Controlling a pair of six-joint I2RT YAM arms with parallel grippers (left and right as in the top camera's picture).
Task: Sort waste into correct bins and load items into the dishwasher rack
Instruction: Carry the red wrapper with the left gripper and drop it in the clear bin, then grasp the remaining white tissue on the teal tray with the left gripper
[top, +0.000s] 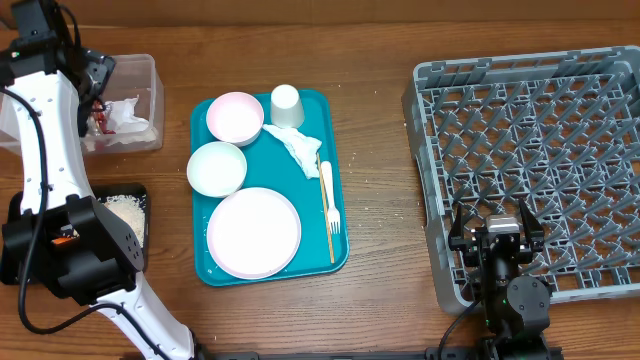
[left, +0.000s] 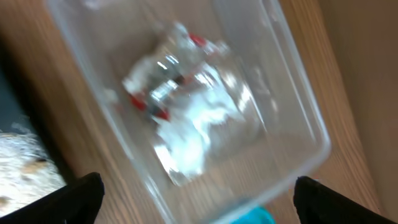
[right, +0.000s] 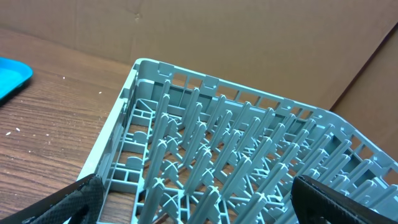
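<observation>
1. Left pincer (left: 199, 202), spread, empty, above clear tub (top: 150, 65) holding wrapper (left: 155, 93) and napkins (left: 193, 127), left of teal tray (top: 315, 250).
2. Plate (top: 254, 232), bowls (top: 216, 168), cup (top: 286, 105), fork (top: 327, 195), napkin (top: 295, 148) on that tray.
3. Right pincer (right: 199, 199), spread, above rack (top: 540, 130), right of tray.

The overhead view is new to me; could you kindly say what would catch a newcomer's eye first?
The teal tray at the centre stands out, carrying a white plate, two bowls, a cup, a crumpled napkin and a fork. To its right sits the big grey rack. At far left, the left gripper hangs open over a clear tub holding crumpled waste.
</observation>
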